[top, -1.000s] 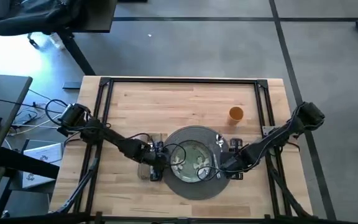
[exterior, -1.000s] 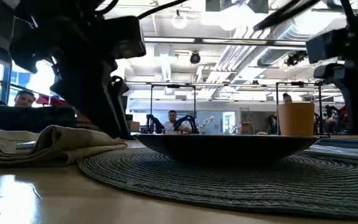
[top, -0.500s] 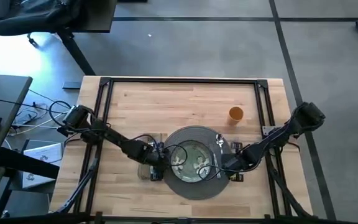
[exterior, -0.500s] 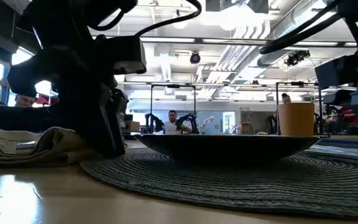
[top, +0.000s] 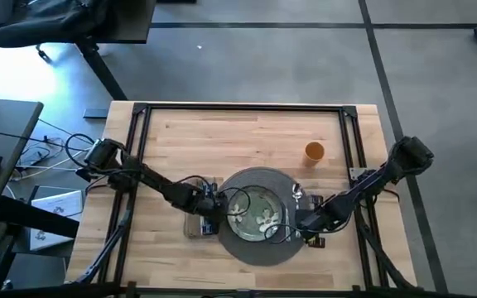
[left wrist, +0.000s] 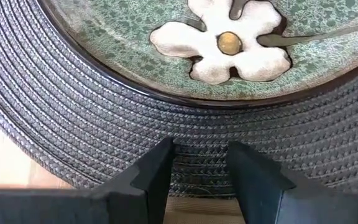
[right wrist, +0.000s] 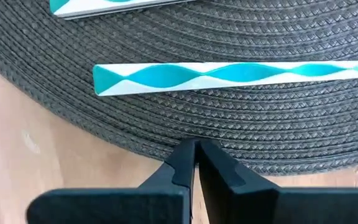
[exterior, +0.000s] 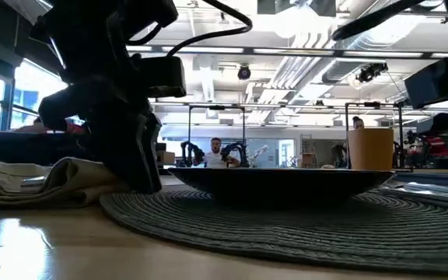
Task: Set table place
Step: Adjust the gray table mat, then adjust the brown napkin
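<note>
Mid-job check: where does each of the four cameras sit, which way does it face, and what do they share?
High: overhead, straight down on the table; both arms.
Low: tabletop height, level across the placemat into the room; left arm's dark bulk.
Left wrist: behind the left gripper, open, at the placemat's edge by the plate.
Right wrist: behind the right gripper, shut, at the placemat's rim.
Shared: placemat in all four; plate in high, low, left wrist.

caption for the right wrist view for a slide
Right gripper shut at the woven placemat's edge, beside two teal-and-white utensil handles.
</note>
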